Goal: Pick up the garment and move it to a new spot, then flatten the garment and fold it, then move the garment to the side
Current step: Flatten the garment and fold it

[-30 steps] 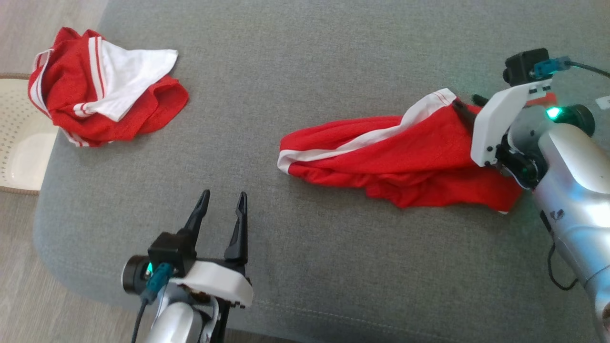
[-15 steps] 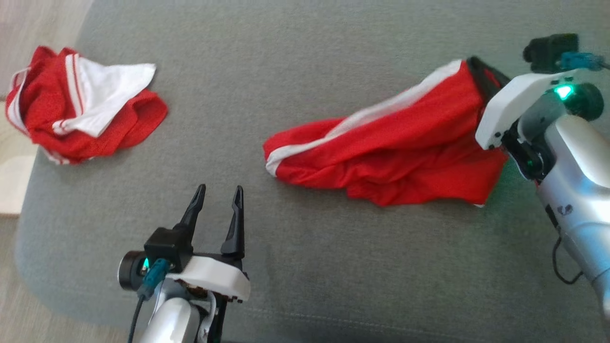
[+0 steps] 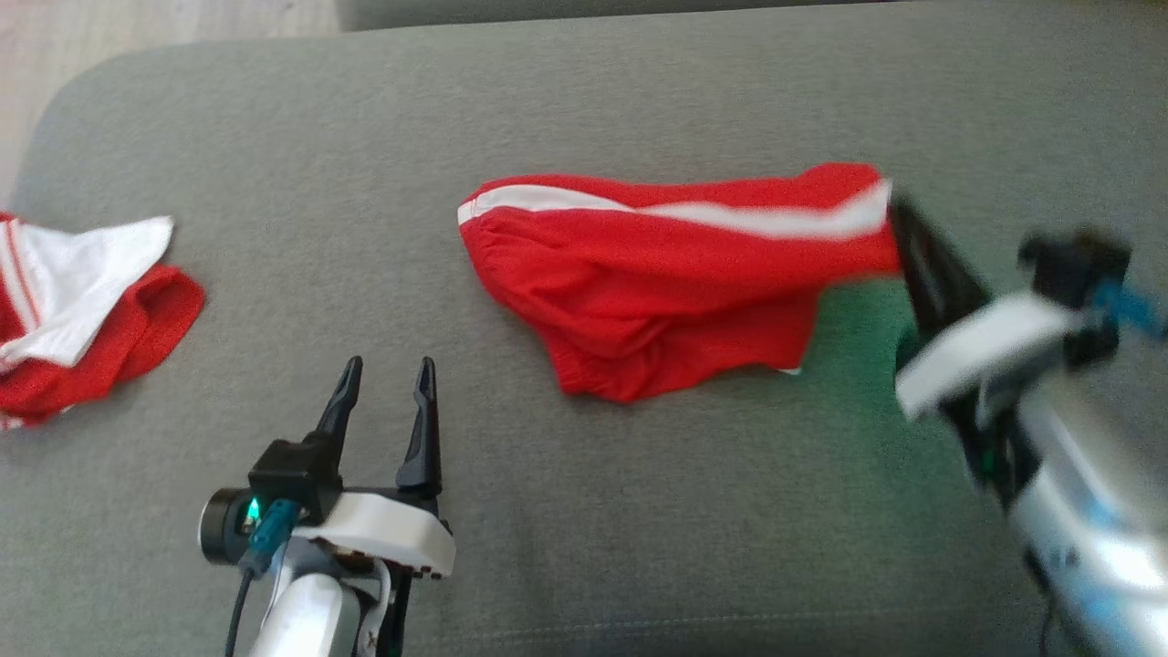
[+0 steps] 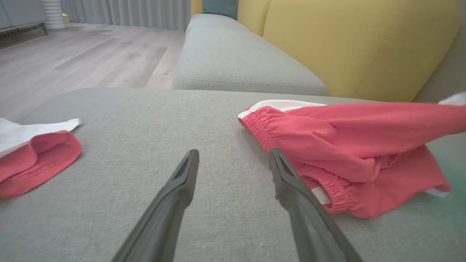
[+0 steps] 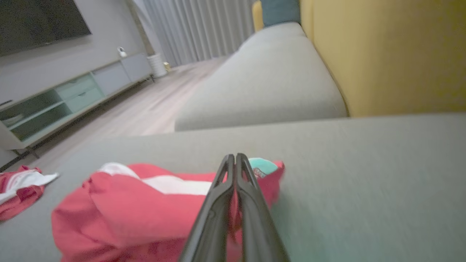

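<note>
The garment, a red jersey with white parts, lies crumpled at the far left of the grey cushion; it also shows as the jersey and the jersey. Red shorts with a white side stripe and an elastic waistband lie mid-cushion. My right gripper is shut on their right end, which is drawn out taut and raised. In the right wrist view the right gripper pinches the red shorts. My left gripper stands open near the front edge, empty. The left wrist view shows the left gripper beside the shorts.
The grey cushion spans the whole head view, with wood floor past its far left corner. A second grey seat and a yellow backrest lie beyond. A TV cabinet stands across the floor.
My right gripper has shut on the shorts' right end and pulled it up, stretching them out. The head camera has shifted. My left gripper keeps its open pose.
</note>
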